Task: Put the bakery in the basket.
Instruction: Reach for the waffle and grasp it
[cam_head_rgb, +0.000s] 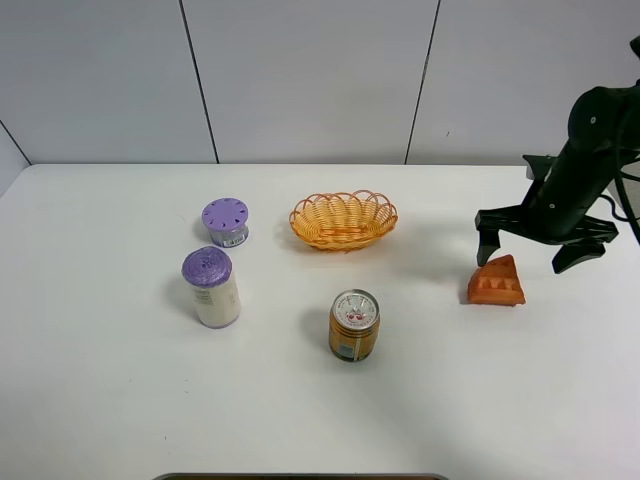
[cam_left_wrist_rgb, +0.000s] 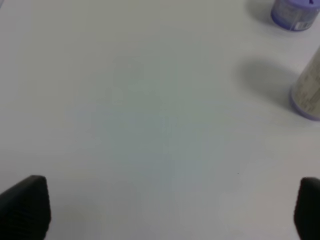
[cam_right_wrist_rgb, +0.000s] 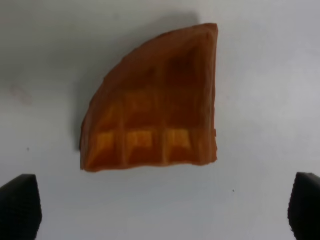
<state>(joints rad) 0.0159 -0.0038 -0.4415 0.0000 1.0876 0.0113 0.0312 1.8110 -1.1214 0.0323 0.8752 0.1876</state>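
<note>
Right gripper (cam_head_rgb: 527, 258) hangs over the waffle (cam_head_rgb: 497, 282) on the table (cam_head_rgb: 120, 380), jaws wide apart. Left gripper (cam_left_wrist_rgb: 165, 212) likewise apart. Basket (cam_head_rgb: 343, 220) stands well apart from the waffle.

Only the 2 fingertips (cam_left_wrist_rgb: 25, 207) of the left gripper (cam_left_wrist_rgb: 166, 209) show, each cropped by the frame edge. Ahead of this gripper, to one side, the purple jar (cam_left_wrist_rgb: 296, 14) and white bottle (cam_left_wrist_rgb: 307, 90) are blurred and cropped. The can (cam_head_rgb: 354, 325) label is unreadable.
</note>
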